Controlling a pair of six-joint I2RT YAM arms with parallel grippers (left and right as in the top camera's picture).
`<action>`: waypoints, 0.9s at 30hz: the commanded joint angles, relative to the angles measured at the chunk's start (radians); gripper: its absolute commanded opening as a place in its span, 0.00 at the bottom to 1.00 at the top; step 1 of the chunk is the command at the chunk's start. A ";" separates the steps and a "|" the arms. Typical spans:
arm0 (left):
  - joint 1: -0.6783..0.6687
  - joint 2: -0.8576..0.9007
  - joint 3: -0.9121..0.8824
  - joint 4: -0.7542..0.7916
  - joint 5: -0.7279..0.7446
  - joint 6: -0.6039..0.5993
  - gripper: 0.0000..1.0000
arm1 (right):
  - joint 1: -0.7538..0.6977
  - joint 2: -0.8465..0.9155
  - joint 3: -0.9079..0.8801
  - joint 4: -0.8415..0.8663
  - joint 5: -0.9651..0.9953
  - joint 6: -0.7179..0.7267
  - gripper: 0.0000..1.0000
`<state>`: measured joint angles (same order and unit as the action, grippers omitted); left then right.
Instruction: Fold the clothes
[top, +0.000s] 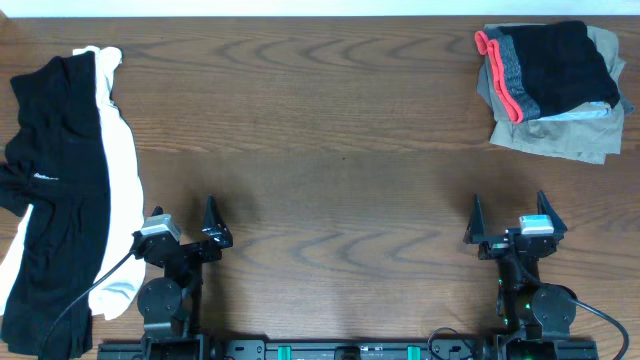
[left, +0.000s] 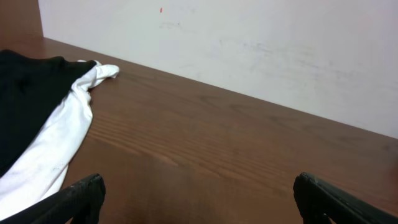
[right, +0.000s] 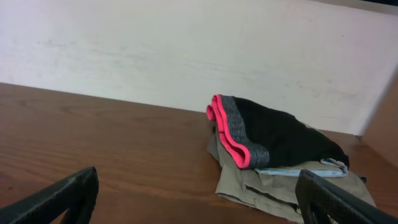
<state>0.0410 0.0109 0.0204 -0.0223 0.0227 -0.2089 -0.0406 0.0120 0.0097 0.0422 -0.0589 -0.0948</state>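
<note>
A loose black garment (top: 55, 200) lies over a white garment (top: 120, 160) at the table's left edge; both also show in the left wrist view, black (left: 25, 93) and white (left: 59, 140). A folded stack sits at the far right: a black piece with a grey and pink band (top: 545, 65) on a khaki piece (top: 560, 135), also in the right wrist view (right: 273, 140). My left gripper (top: 185, 232) is open and empty near the front edge, beside the white garment. My right gripper (top: 512, 225) is open and empty, well in front of the stack.
The brown wooden table (top: 330, 130) runs between the two piles. A white wall (left: 249, 43) stands behind the far edge. The arm bases and a black cable (top: 90, 295) sit at the front edge.
</note>
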 joint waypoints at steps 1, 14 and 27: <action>-0.005 -0.006 -0.016 -0.013 -0.008 0.010 0.98 | -0.013 -0.005 -0.004 0.002 -0.001 0.011 0.99; -0.005 0.025 0.069 -0.027 -0.008 0.010 0.98 | -0.013 0.012 0.027 0.063 -0.034 0.126 0.99; -0.005 0.529 0.568 -0.320 0.011 0.011 0.98 | -0.013 0.473 0.418 0.035 -0.178 0.105 0.99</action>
<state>0.0410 0.4362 0.4583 -0.2962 0.0227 -0.2085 -0.0406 0.3798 0.3218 0.0925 -0.1635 0.0071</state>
